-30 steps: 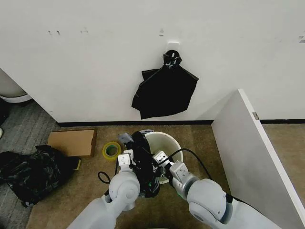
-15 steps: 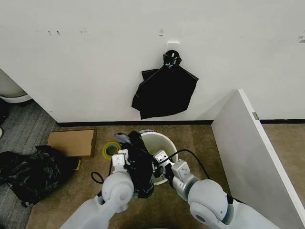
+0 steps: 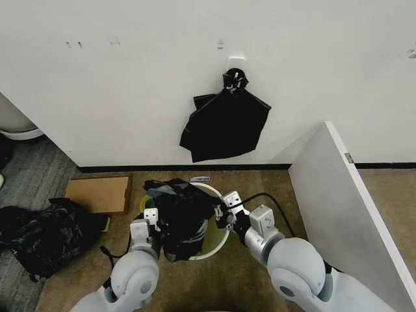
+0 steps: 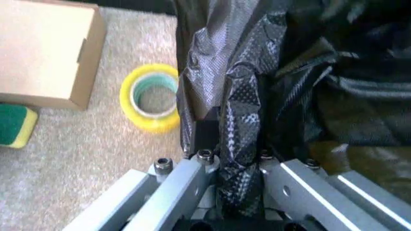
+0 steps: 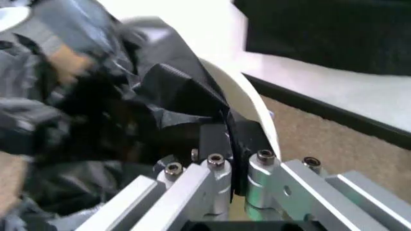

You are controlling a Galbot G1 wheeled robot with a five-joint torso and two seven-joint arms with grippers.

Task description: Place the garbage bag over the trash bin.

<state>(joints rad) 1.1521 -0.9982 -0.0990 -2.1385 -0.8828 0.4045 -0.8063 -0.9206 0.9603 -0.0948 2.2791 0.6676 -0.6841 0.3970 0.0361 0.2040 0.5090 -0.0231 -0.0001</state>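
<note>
Here we had the garbage bag (image 3: 181,218) stretched between both arms, hanging partly over the near-left side of the trash bin (image 3: 221,239), whose cream rim showed on the far and right sides. Our left gripper (image 3: 158,222) sat at the bag's left edge, beside the bin and near the yellow tape roll (image 4: 151,102) on the carpet. In the left wrist view its jaws were narrowed onto a bunched fold of black film (image 4: 239,144), which ran up from between them. Our right gripper (image 3: 221,212) was at the bin's right rim; in the right wrist view the jaws were likewise drawn in, pinching a thin edge of the bag (image 5: 160,101) just inside the white wall (image 5: 253,108).

We judged the film to be very light, limp and slick. It would hold no shape of its own, so the mouth would stay open only while the two grips were kept apart and under gentle tension. It looked thin enough to tear or stretch if pulled hard against the rolled rim, and slippery enough to slide out of a shallow pinch. The sensible hold seemed to be on the hem at opposite sides of the opening, with enough film gathered in each jaw. The far part of the rim was not yet covered, so the task looked roughly midway.

The bunch of black bags (image 3: 224,123) hung on the wall behind, and the cardboard box (image 3: 97,194) lay to the left.
</note>
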